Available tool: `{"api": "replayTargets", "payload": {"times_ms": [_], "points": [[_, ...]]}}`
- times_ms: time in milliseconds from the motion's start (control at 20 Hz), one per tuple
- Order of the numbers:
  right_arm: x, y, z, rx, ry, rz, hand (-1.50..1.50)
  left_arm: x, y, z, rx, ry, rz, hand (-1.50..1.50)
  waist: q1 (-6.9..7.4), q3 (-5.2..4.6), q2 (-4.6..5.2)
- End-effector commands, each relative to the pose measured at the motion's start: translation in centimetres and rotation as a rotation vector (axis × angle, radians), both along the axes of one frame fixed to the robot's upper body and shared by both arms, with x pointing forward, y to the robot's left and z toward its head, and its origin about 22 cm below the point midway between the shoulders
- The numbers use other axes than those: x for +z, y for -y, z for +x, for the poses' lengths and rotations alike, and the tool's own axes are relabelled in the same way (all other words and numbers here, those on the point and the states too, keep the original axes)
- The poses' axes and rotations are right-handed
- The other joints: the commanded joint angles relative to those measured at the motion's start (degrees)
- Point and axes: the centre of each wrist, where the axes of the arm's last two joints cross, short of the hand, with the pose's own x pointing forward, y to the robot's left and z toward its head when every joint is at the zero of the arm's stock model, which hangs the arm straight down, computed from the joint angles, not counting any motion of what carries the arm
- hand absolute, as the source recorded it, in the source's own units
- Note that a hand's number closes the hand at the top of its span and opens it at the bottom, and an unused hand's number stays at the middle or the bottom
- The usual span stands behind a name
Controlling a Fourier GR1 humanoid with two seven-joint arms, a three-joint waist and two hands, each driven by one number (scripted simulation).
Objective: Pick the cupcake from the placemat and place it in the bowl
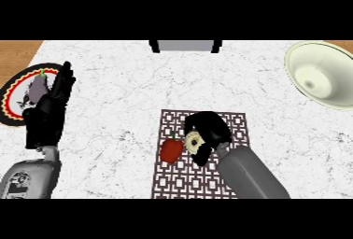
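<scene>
On the patterned placemat (200, 179) in the middle of the counter lies the cupcake (194, 141), pale with a dark centre, partly covered. My right hand (209, 130) is over it with fingers curled round it. A red pepper (172, 150) sits on the mat just left of the hand. The cream bowl (324, 74) stands at the far right of the counter, well away from the hand. My left hand (52, 105) rests open at the left, fingers pointing up.
A round plate (14, 93) with a dark, red and yellow rim holds an eggplant (36, 86) at the left edge, partly behind my left hand. A dark and grey object (185, 45) stands at the counter's back edge.
</scene>
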Motion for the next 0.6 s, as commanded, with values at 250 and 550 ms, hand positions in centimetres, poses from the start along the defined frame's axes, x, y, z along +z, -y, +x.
{"api": "replayTargets", "payload": {"times_ms": [250,550], "points": [[6.5,-4.3,-2.3,-0.24,0.14,0.246,1.5,-0.1,-1.0,-0.1,0.013,0.001,0.015,0.0,-0.31,0.03,-0.26],[10.9,-1.6,-3.0,-0.429,0.368,0.333,1.5,-0.4,-2.1,-1.2,0.03,-0.011,0.006,0.0,-1.17,0.0,-0.39]]}}
